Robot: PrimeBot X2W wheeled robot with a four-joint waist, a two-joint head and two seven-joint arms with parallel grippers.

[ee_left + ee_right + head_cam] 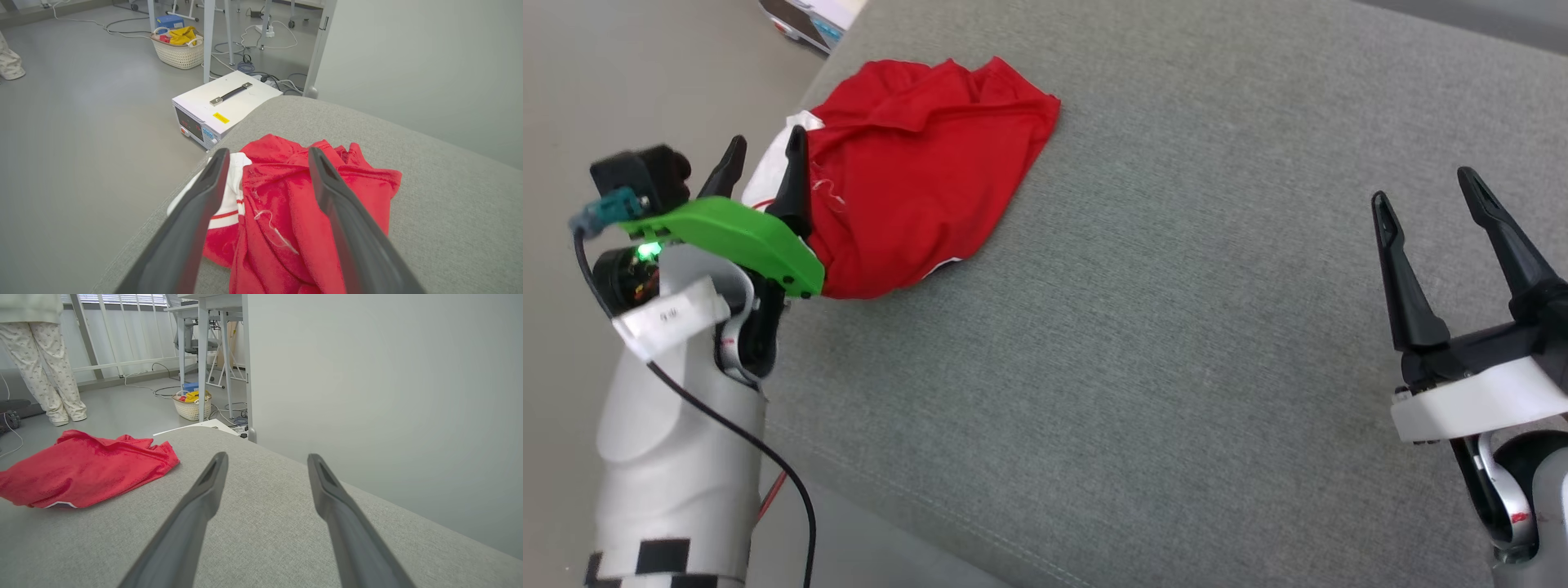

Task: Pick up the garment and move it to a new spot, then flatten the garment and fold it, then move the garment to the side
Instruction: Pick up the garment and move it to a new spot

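The garment (915,175) lies crumpled at the far left corner of a grey padded surface (1176,286), red with a white striped sleeve poking out at its left. My left gripper (765,151) hovers open at the garment's left edge, one finger over the red cloth, the other off the surface's side. In the left wrist view the left gripper (267,157) frames the garment (286,204), with nothing pinched. My right gripper (1423,184) is open well to the right, far from the cloth. From the right wrist the garment (86,469) sits left of the open right gripper (265,459).
A white instrument box (222,104) stands on the floor just beyond the surface's corner. A wicker basket (179,47) with coloured cloth, table legs and cables lie farther back. A person's legs (49,375) stand at the left. A pale wall (388,396) borders the surface's far side.
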